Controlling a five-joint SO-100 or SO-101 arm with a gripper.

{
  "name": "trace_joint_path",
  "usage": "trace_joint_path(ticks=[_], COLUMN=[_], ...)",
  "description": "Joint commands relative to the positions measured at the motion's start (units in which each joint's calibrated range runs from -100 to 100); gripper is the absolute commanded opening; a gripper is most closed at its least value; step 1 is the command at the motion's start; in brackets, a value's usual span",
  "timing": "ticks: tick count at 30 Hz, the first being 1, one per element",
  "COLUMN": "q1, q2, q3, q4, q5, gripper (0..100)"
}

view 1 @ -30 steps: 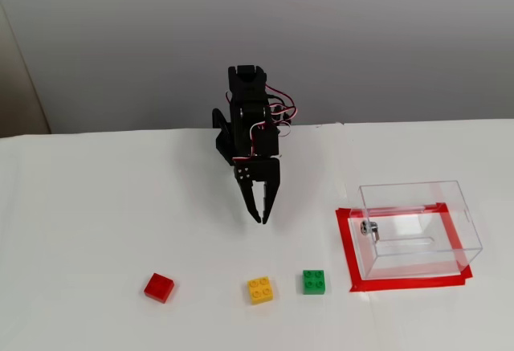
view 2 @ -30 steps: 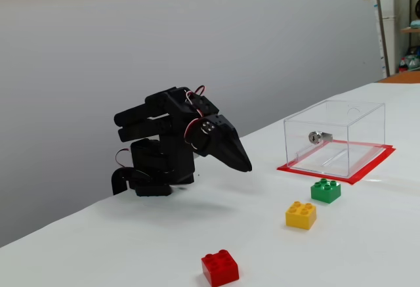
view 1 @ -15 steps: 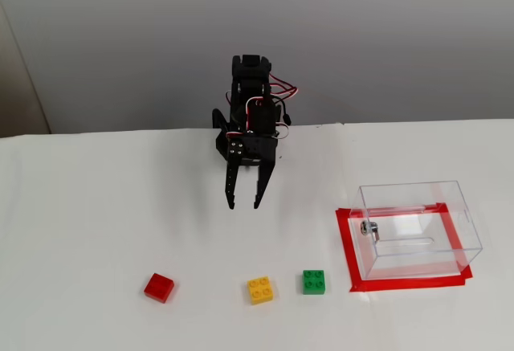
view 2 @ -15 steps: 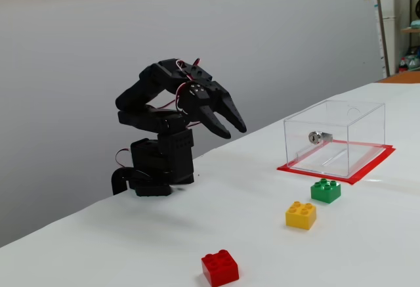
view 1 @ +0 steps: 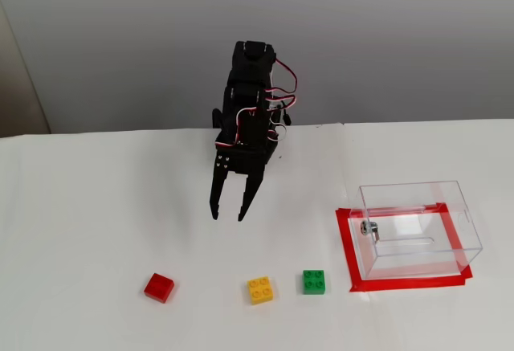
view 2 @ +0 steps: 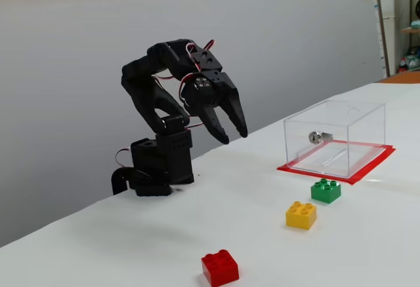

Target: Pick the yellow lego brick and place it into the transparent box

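In a fixed view from above and in front, I see my black two-finger claw (view 1: 228, 218) hanging over the white table (view 1: 96, 206), its fingers pointing down and parted, with nothing between them. Three bricks lie in a row nearer the camera: the small square red plastic brick (view 1: 159, 287) on the left, the small square yellow lego brick with four round studs (view 1: 260, 290) in the middle, and the green four-stud brick (view 1: 314, 281) just to its right. The yellow brick sits below the claw in this picture and slightly to the right, well apart from it. The clear plastic rectangular transparent box (view 1: 418, 229) stands at the right on a frame of red tape (view 1: 347, 246), with a small metal fitting (view 1: 369, 228) on its left wall. In a fixed view from the side, my claw (view 2: 234, 135) is raised above the table (view 2: 131, 234), fingers spread and empty. Here the yellow brick (view 2: 301, 215) rests on the table between the red brick (view 2: 220, 267) and the green brick (view 2: 326, 190), and the box (view 2: 335, 137) stands beyond the green one, its fitting (view 2: 316, 137) showing through the wall.
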Motion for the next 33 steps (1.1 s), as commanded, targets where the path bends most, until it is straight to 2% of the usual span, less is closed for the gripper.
trace_joint_path(ticks=[1, 10, 16, 23, 33], q1=[0.17, -0.5, -1.16, -3.45, -7.08], q2=[7.04, 26.47, 32.58, 36.48, 41.66], q3=[-4.66, -15.51, -21.12, -22.02, -24.65], q4=[-0.23, -0.05, 0.21, 0.21, 0.04], q5=[0.22, 0.22, 0.22, 0.22, 0.17], gripper=[16, 17, 18, 36, 38])
